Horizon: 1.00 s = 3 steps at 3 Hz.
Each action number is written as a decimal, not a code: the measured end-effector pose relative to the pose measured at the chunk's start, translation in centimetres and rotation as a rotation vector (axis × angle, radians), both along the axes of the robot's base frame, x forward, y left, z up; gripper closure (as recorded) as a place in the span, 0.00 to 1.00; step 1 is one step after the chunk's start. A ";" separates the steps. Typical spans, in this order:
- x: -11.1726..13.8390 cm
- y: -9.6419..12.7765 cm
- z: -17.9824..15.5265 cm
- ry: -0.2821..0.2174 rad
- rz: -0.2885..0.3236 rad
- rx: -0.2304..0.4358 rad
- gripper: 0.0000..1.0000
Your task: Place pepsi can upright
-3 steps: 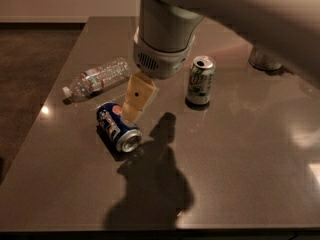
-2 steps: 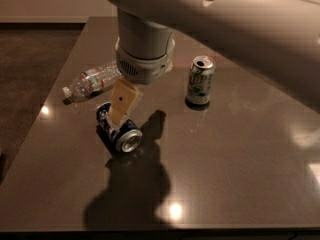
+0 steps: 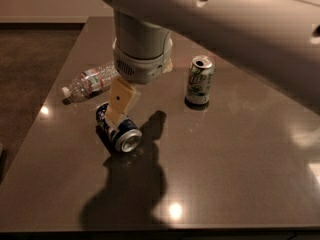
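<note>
**Pepsi can lying flat, hand above it, righting not yet done**

The pepsi can [image 3: 124, 135] is lying on its side on the worktop [image 3: 225, 159], left of centre, with one silver end facing the camera and slightly right. It is resting just in front of the bottle [image 3: 90, 81], which is also lying down, and well apart from the green can [image 3: 200, 80], which is standing upright to the right.

The hand [image 3: 117, 115] is reaching down from the arm [image 3: 142, 49] and is above the pepsi can, overlapping it from this view. Whether it is grasping the can or released cannot be told, since the arm is hiding much of it.

Judging by this, the task is sitting at its early stage: nothing of the real work is showing. The can is not lifted or tipped. What is remaining is securing a hold, if there is none yet, turning the can onto one silver end, setting it on bare worktop and letting go without knocking it over.
</note>
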<state>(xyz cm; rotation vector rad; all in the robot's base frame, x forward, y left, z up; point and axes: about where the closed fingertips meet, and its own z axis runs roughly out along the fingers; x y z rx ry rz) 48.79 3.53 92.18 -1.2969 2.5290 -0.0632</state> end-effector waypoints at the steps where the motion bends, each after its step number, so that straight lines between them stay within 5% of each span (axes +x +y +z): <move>1: -0.3 1.4 -1.1 0.020 -0.063 0.005 0.00; 3: -0.5 4.6 -3.5 0.092 -0.205 0.077 0.00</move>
